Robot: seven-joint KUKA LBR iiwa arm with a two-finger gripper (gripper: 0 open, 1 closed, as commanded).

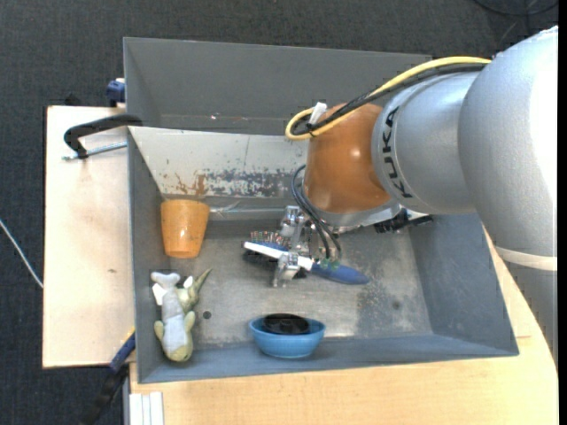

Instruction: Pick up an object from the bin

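The gripper (289, 257) is low over the middle of the bin's (399, 301) floor, under the arm's orange cover (345, 162); whether it is open or closed I cannot tell. Directly beneath it lies a slim blue-and-white brush-like tool (342, 274); its blue handle sticks out to the view's right of the gripper, its white end to the left; whether the gripper touches it is unclear. An orange cup (183, 227) is well apart to the gripper's left, near the back wall; a pale plush toy (175, 319) lies to its lower left, by the left wall; a blue bowl (286, 336) sits near the front wall, nearer the viewer than the gripper.
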